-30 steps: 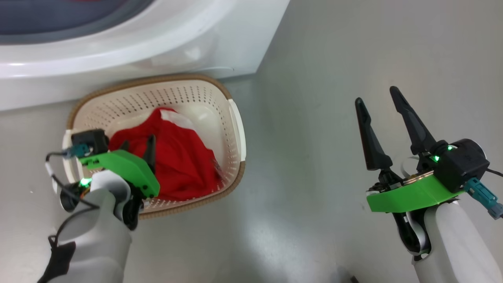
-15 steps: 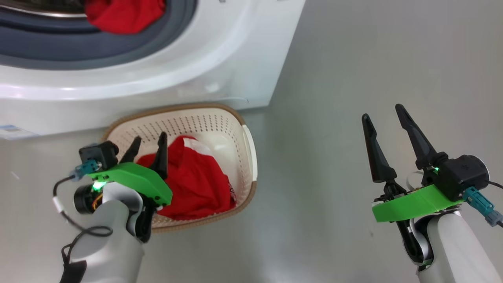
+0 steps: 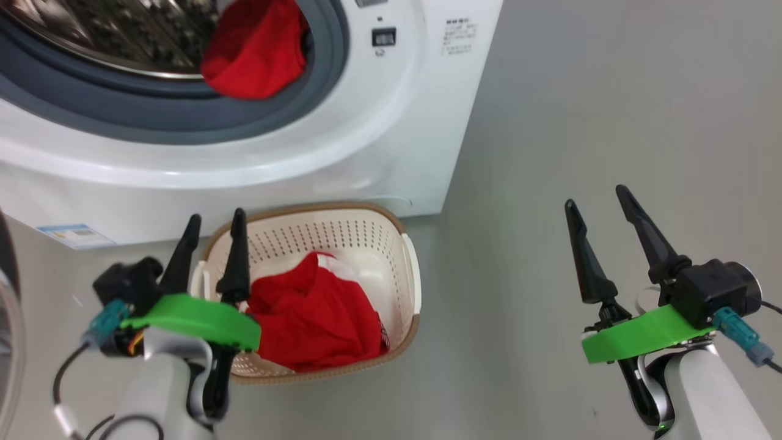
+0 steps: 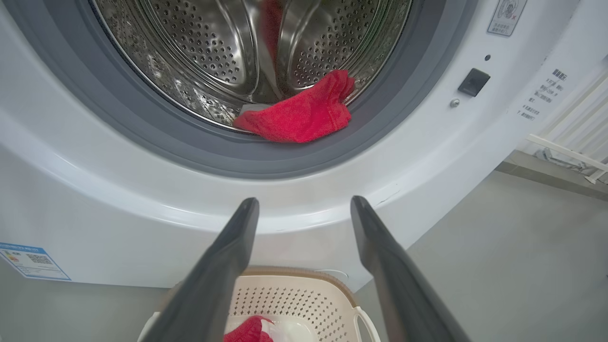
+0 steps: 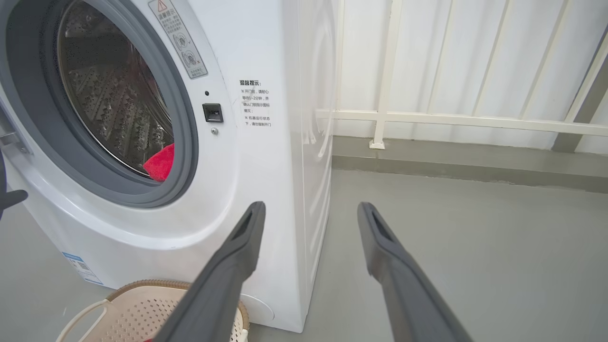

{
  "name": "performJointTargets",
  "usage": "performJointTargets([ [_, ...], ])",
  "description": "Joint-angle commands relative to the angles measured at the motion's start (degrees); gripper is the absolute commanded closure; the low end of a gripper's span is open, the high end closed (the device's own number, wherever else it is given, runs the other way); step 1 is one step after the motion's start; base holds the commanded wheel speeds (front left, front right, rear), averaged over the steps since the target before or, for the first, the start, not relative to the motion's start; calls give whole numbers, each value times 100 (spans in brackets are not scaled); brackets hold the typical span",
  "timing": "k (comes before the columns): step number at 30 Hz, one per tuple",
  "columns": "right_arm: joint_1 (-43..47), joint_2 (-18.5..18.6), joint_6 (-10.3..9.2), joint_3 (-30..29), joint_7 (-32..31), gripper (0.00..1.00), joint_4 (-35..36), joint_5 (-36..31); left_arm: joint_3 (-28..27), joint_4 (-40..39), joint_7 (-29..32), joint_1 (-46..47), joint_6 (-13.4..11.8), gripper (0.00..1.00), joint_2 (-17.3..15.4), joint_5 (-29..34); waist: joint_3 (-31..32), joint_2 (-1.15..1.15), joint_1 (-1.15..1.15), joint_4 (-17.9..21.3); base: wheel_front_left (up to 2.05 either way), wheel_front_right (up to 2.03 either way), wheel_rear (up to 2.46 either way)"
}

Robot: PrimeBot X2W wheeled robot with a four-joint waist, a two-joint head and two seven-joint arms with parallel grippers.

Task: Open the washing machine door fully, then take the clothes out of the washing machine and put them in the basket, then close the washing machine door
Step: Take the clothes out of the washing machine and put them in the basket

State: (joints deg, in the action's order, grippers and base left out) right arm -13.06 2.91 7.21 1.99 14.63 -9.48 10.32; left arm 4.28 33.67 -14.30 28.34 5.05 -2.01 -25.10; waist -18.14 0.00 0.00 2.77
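Observation:
The washing machine [image 3: 391, 122] stands with its steel drum [image 4: 213, 52] exposed. A red garment [image 3: 256, 52] hangs over the grey seal at the drum's mouth, the same red garment [image 4: 299, 114] also showing in the left wrist view. Below the machine's front sits the basket [image 3: 410, 269] with red clothes [image 3: 311, 318] piled in it. My left gripper [image 3: 215, 215] is open and empty at the basket's left rim, fingers pointing at the machine. My right gripper [image 3: 595, 195] is open and empty over bare floor to the right. A sliver of the door [image 3: 7, 293] shows at the far left edge.
Grey floor [image 3: 580, 122] stretches to the right of the machine. A white railing and wall [image 5: 427, 116] stand behind it. A blue label sticker [image 3: 76, 235] sits low on the machine's front, and the door latch slot [image 3: 383, 36] is beside the opening.
The head camera has tilted up, bringing the drum and its red garment into view. My left gripper has risen from over the clothes in the basket to its left rim. The right gripper has hardly moved.

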Motion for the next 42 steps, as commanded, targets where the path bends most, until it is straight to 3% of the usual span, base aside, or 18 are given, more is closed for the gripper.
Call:
performJointTargets([
  [1,56,-3,28,104,37,0,138,-51,-206,-243,-69,-156,-43,0,-130,58,221,0,0,-105,0,0,0],
  [20,613,-3,28,-86,37,0,443,-362,-465,-2395,-62,-1790,-335,0,-178,572,1114,0,0,-68,0,0,0],
  [28,945,-3,28,-127,37,0,494,-250,-523,-2878,72,-2349,-537,0,-201,567,1472,0,0,-14,0,0,0],
  [42,1217,-3,28,-153,37,0,664,-217,-421,-3201,303,-2750,-526,0,-344,570,1630,0,0,-88,0,0,0],
])
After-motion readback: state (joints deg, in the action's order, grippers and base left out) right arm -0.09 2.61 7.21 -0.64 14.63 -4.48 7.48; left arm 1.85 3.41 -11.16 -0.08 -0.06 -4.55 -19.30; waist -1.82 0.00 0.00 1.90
